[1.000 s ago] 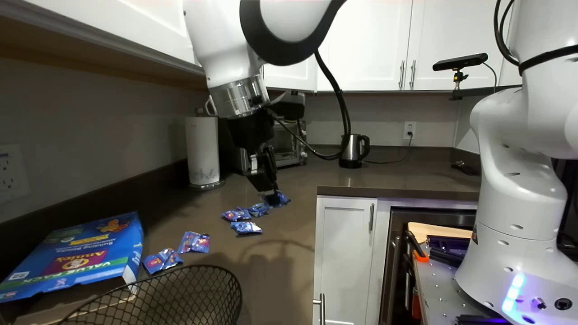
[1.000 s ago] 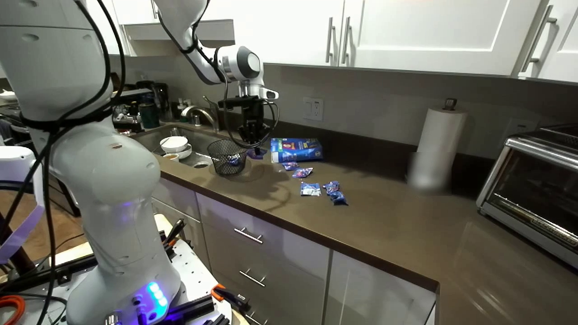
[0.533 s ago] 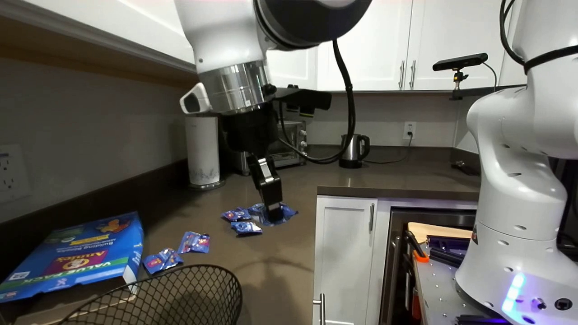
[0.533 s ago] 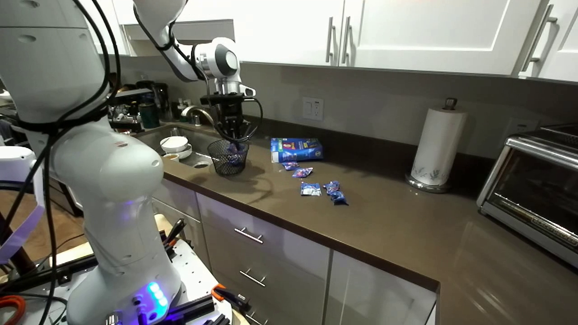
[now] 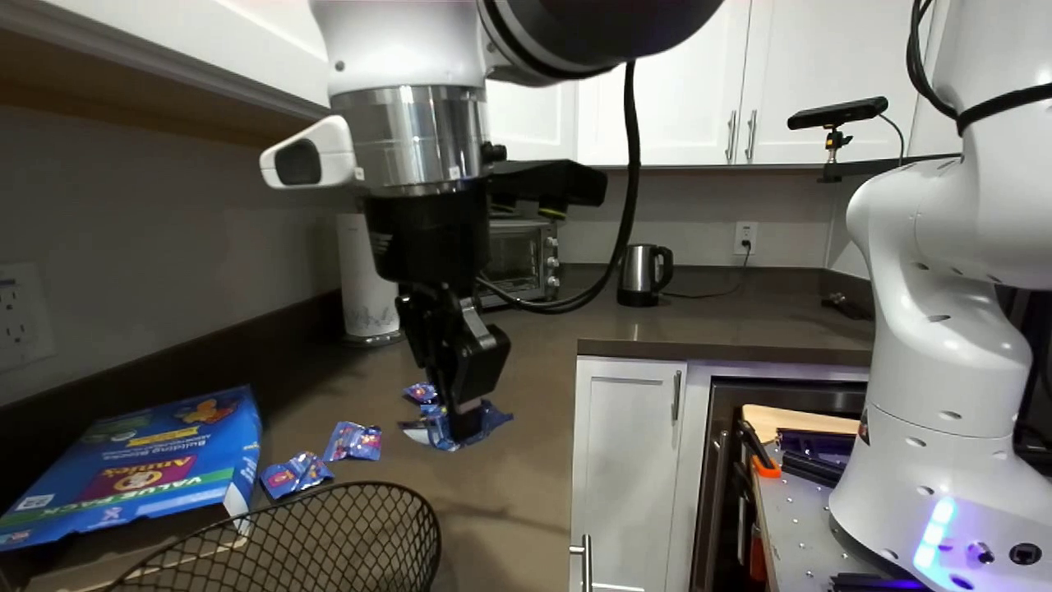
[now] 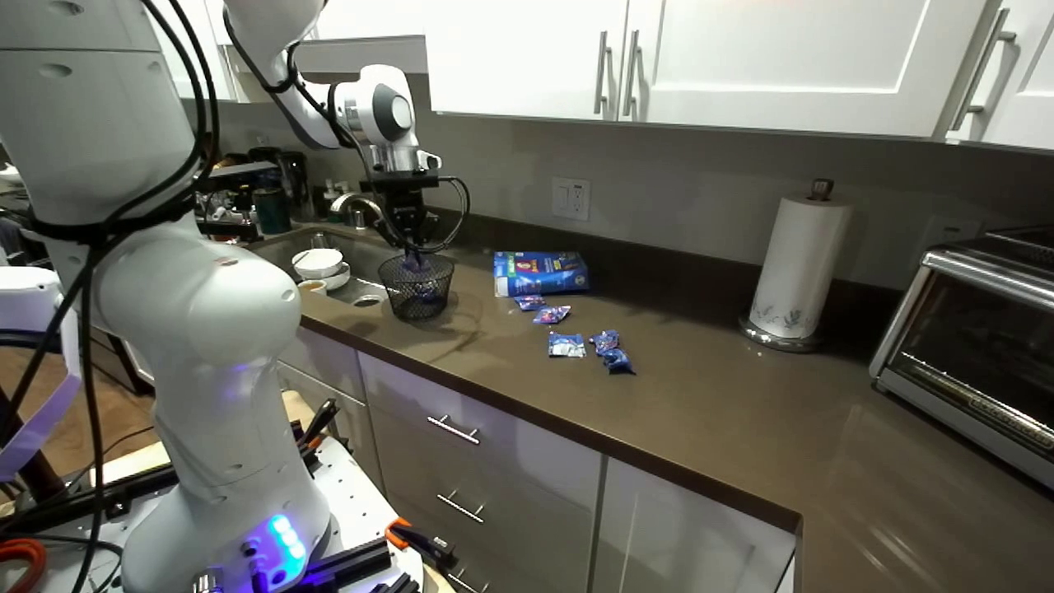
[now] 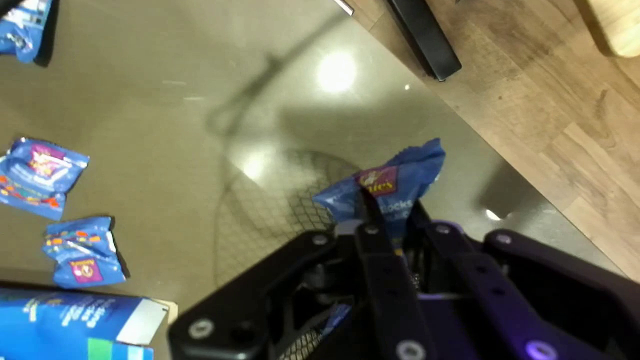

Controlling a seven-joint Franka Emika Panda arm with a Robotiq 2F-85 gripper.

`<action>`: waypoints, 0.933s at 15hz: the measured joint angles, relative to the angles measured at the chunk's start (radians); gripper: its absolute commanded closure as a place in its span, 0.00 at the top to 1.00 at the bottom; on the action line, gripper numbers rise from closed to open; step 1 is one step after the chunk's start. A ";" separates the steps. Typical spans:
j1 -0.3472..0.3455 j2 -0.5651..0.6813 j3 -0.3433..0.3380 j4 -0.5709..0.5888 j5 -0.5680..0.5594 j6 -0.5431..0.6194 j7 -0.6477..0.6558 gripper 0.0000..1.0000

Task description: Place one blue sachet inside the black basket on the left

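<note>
Though the basket (image 6: 418,306), at the left, has yet to get this sachet (image 7: 382,180), the carry looks to me nearly done. Next, I judge, comes a short shift to bring the sachet fully over the basket, then a little lowering and a clean release, minding that no crimped end snags on the rim (image 5: 353,484).

By that rim, pointing down, is the claw (image 7: 391,201). It is closed on the sachet: its fingers (image 7: 390,280) stand only slightly apart, with the sachet pinched and bunched between them and a crinkled end sticking out to either side. The sachet overlaps the basket in an exterior view, yet in the wrist view the counter (image 7: 145,150) lies behind it, so I cannot tell whether it is above the basket or just beside it.

Farther right in an exterior view come the box (image 6: 539,273) and, in front of it and past its end, five loose sachets (image 6: 566,345) on the counter, none of them touching the claw.
</note>
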 measured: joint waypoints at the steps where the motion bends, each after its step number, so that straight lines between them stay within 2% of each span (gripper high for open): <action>1: 0.003 0.002 0.002 -0.004 0.006 0.034 -0.025 0.03; 5: 0.010 0.020 0.004 -0.007 0.146 0.139 -0.181 0.03; 7: 0.009 0.035 0.002 -0.005 0.263 0.185 -0.275 0.13; 8: 0.007 0.043 -0.001 0.000 0.312 0.195 -0.314 0.13; 14: 0.005 0.062 -0.011 0.020 0.346 0.196 -0.351 0.13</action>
